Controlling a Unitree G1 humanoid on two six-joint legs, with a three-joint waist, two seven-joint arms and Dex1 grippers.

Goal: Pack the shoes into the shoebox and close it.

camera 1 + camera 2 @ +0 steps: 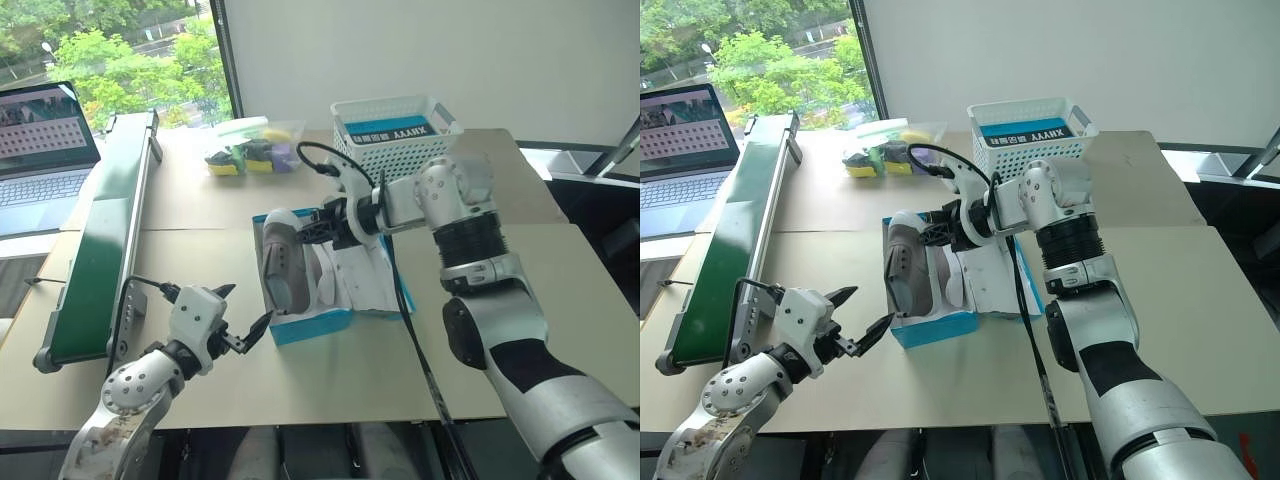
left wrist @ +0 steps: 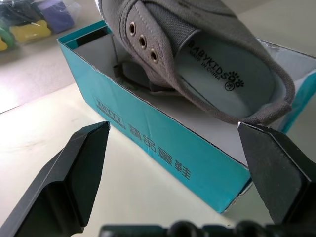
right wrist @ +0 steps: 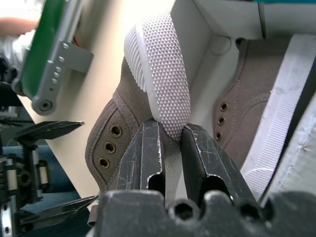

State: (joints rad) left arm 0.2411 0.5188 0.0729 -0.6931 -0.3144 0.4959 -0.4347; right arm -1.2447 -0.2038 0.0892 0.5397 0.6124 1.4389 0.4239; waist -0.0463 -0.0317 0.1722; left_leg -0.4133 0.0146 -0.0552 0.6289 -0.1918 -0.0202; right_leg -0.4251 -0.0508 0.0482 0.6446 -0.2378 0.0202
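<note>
You are partway through the packing: your right gripper [image 1: 318, 225] is clamped on the pale sole of one shoe [image 1: 278, 262], fingers nearly closed around the edge of that sole, and it holds the shoe on its side over the left end of the shoebox [image 1: 312, 325], which sits open on the worktop [image 1: 500, 300] in front of you. The right wrist view shows the gripped sole between the two fingers and, behind it, the second shoe [image 3: 247, 108] already lying inside the white interior of the box, so one of the pair looks packed and the other is on its way in. The held shoe is not yet settled; in the left wrist view its heel and collar sit above the blue front wall, so it looks to need lowering and perhaps turning flat before you let go. Your left gripper [image 1: 243, 315] hangs just beside the near left corner of the box with its fingers spread wide and nothing between them, not touching the cardboard. After the shoe goes down, the lid is left to do: the flap lies open on the right side of the box, under your right arm. The white basket [image 1: 395, 135] and the bag of small items [image 1: 250, 150] sit well behind, out of your way.
</note>
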